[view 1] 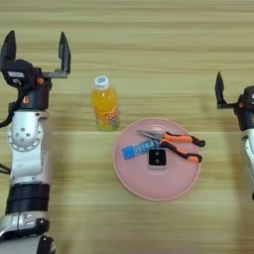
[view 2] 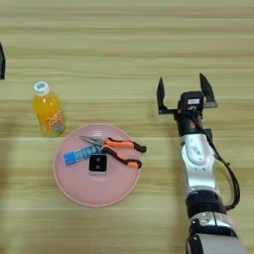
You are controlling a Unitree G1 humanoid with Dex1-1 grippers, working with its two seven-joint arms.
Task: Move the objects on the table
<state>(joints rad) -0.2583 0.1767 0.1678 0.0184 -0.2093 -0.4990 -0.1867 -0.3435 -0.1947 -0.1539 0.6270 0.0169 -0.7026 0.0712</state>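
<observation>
The pink plate (view 1: 158,186) is sitting on the wooden surface (view 1: 149,39), carrying the pliers (view 1: 173,143), the blue tube (view 1: 139,149) and what appears to be a black block (view 1: 157,158). The juice bottle (view 1: 104,104) is standing upright just beside the plate. The left end effector (view 1: 35,47) and right end effector (view 2: 185,93) are hovering wide apart, gripping nothing
</observation>
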